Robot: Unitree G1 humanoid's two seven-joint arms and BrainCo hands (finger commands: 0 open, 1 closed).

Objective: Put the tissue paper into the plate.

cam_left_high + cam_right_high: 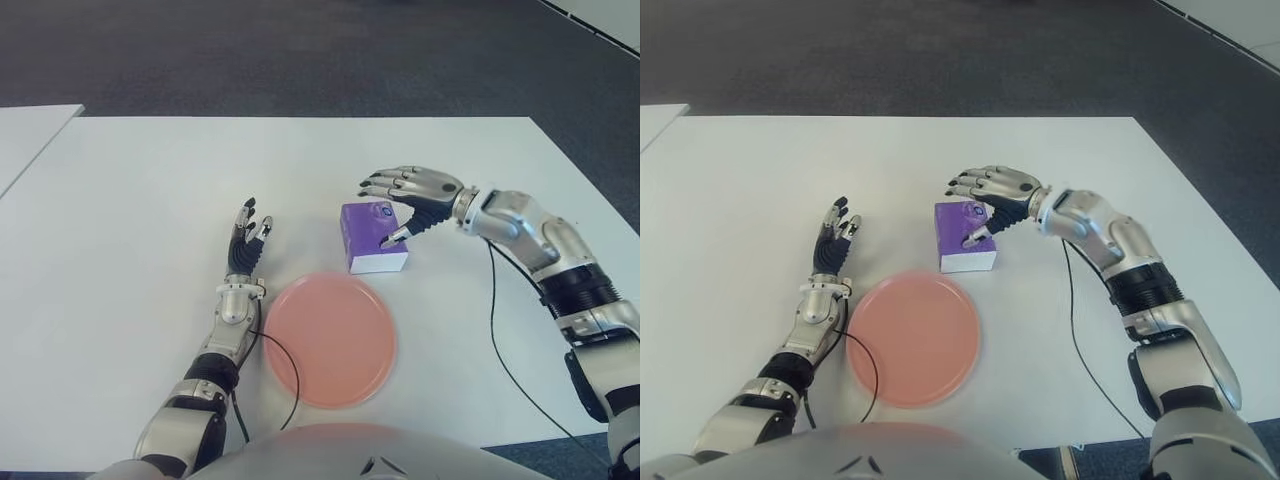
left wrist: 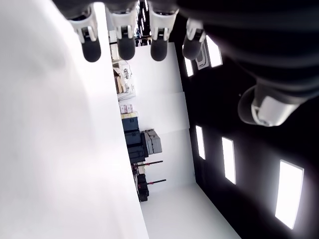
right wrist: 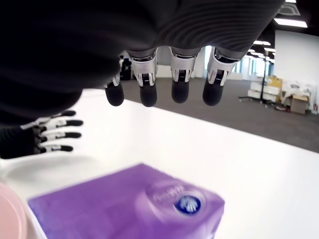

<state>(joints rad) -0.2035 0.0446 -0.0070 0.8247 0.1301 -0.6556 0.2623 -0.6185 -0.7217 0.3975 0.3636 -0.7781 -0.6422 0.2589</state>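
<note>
Tissue paper (image 1: 371,235), a purple pack with white lower sides and a round blue mark on top, sits on the white table (image 1: 120,200) near its middle, just beyond the far rim of the pink plate (image 1: 330,338). Going left to right, the left hand (image 1: 246,244) shows beside the plate's left rim, fingers straight and holding nothing. The right hand (image 1: 408,200) hovers over the pack with fingers spread, not gripping it.

No words, brands or numbers can be read anywhere in these views. The only mark is a small round blue-and-white emblem (image 3: 188,204) printed on the top of the purple tissue pack (image 3: 119,206), and whatever lettering surrounds it is too blurred to make out. In the eye views the same emblem shows only as a pale spot on the pack's top.
</note>
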